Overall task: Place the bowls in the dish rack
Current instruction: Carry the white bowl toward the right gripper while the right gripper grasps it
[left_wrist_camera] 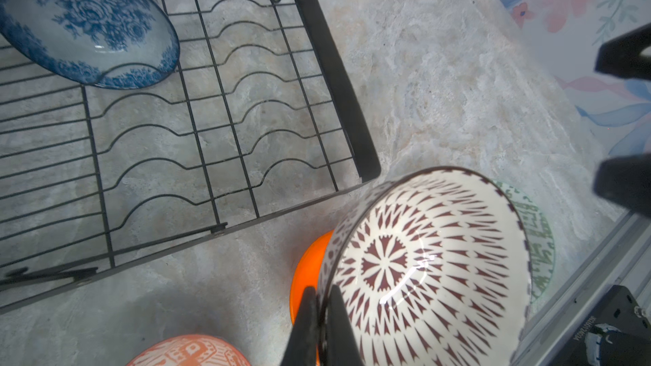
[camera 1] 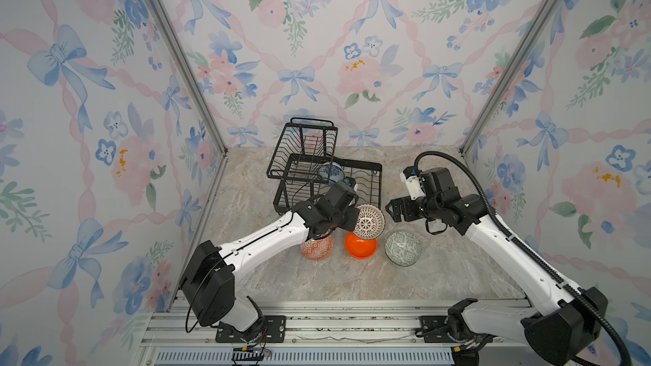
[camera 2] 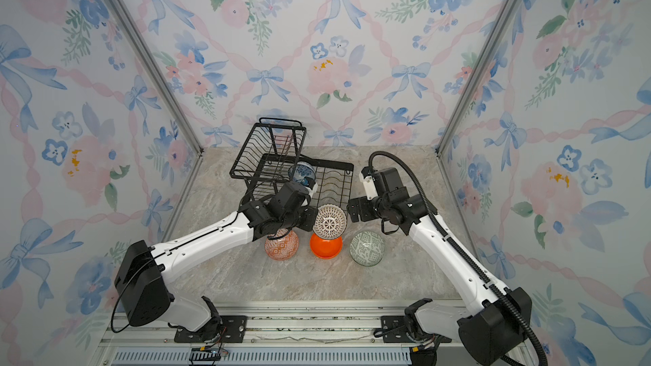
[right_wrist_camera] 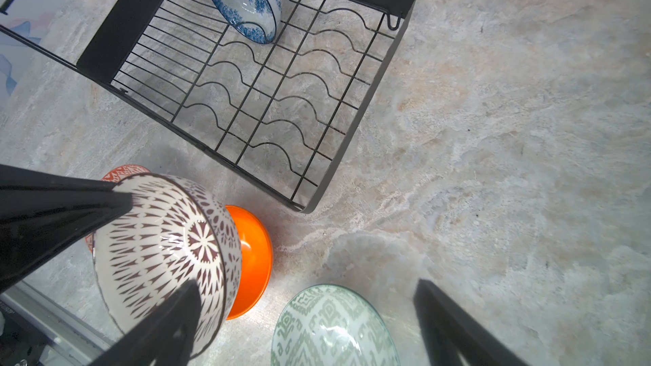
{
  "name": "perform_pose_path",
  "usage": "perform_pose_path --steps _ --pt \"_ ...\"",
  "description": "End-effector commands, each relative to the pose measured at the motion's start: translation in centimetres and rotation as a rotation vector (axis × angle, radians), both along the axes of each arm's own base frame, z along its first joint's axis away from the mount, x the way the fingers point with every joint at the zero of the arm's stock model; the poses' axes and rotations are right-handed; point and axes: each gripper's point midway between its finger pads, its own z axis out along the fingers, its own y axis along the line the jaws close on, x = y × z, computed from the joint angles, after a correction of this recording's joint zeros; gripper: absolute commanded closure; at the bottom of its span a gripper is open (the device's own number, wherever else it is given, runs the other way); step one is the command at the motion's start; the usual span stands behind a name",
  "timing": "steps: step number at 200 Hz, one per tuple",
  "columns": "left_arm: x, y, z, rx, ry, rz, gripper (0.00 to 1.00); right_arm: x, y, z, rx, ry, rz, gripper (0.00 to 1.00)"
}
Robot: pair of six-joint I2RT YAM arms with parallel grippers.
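My left gripper (left_wrist_camera: 322, 290) is shut on the rim of the white-brown lattice bowl (camera 1: 369, 221), which hangs tilted above the plain orange bowl (camera 1: 360, 247), just in front of the black wire dish rack (camera 1: 368, 170). A blue-white floral bowl (camera 1: 331, 172) leans on edge in the rack's slotted tray (left_wrist_camera: 338, 75). The orange-white geometric bowl (camera 1: 317, 251) sits under my left wrist. The grey-green patterned bowl (camera 1: 403, 248) stands on the table to the right. My right gripper (right_wrist_camera: 306, 286) hangs open and empty just right of the held bowl, above the grey-green bowl (right_wrist_camera: 331, 325).
The rack's upper basket (camera 1: 303, 149) stands at the back left of the tray. Floral walls close in the marble tabletop (camera 1: 440, 276) on three sides. A metal rail (camera 1: 334, 315) carrying both arm bases runs along the front edge.
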Motion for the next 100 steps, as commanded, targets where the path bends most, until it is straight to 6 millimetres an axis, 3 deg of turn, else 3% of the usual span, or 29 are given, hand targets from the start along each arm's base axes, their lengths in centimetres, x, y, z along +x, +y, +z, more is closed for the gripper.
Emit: perform_pose_path --steps 1,21,46,77,100 --pt "1.0 -0.6 4.0 -0.041 -0.102 -0.005 1.0 -0.3 1.3 1.8 0.044 -0.022 0.013 0.03" --pt "1.5 -1.0 4.8 -0.043 -0.123 -0.008 1.0 -0.2 1.9 1.9 0.053 -0.022 0.016 0.0" --pt "1.8 -1.4 5.7 -0.049 -0.14 -0.013 1.0 0.0 2.5 1.7 0.068 -0.012 0.015 0.05" --pt "2.0 -2.0 6.9 -0.06 -0.165 -0.019 1.0 0.2 3.1 1.2 0.086 0.011 0.008 0.22" --pt "2.1 -2.3 7.4 -0.064 -0.177 -0.023 1.0 0.5 3.5 1.1 0.1 0.014 0.005 0.44"
